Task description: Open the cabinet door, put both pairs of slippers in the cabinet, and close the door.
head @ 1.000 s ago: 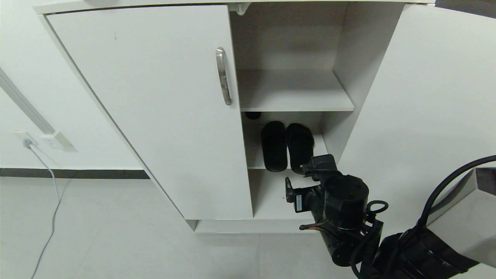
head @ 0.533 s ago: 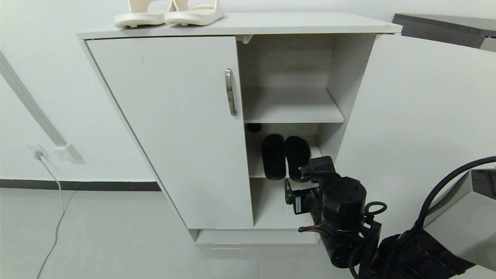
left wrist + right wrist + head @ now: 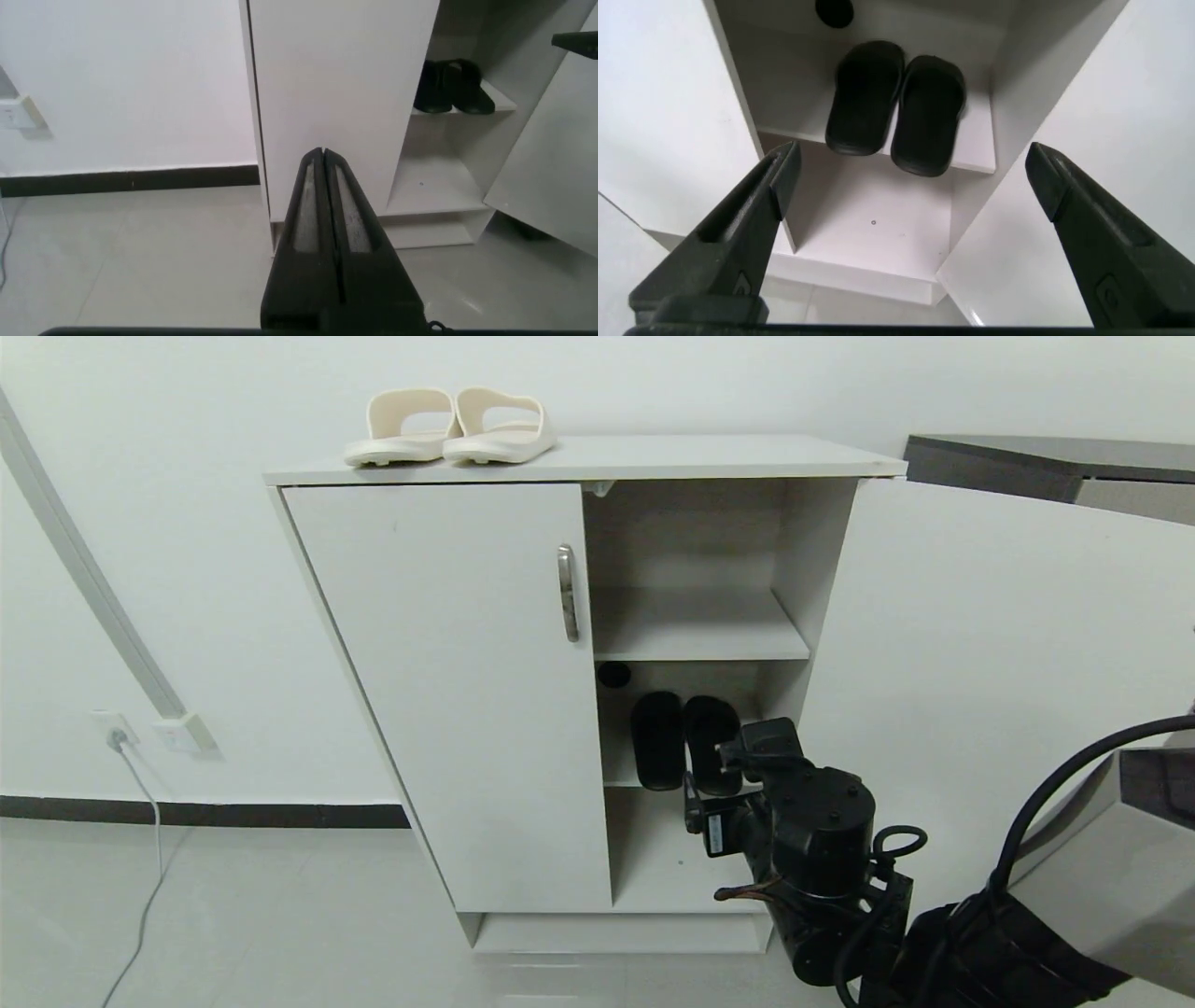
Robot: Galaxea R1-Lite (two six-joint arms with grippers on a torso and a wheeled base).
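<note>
A white cabinet (image 3: 448,663) stands against the wall, its left door shut and its right door (image 3: 980,644) swung wide open. A cream pair of slippers (image 3: 453,427) sits on the cabinet top at the left. A black pair of slippers (image 3: 684,739) lies side by side on the middle shelf, shown too as the black slippers (image 3: 895,107) in the right wrist view. My right gripper (image 3: 724,770) is open just outside the opening, level with that shelf, holding nothing. The left gripper (image 3: 322,154) is shut and empty, low over the floor, a good way from the cabinet's closed door.
A metal handle (image 3: 567,593) runs down the closed left door. A small dark round object (image 3: 613,674) sits at the back of the middle shelf. A wall socket with a cable (image 3: 117,737) is on the left. A grey piece of furniture (image 3: 1046,467) stands behind the open door.
The head camera has moved, so the whole picture has slid down and the cabinet top with the cream slippers has come into sight. The right gripper stays in front of the black slippers.
</note>
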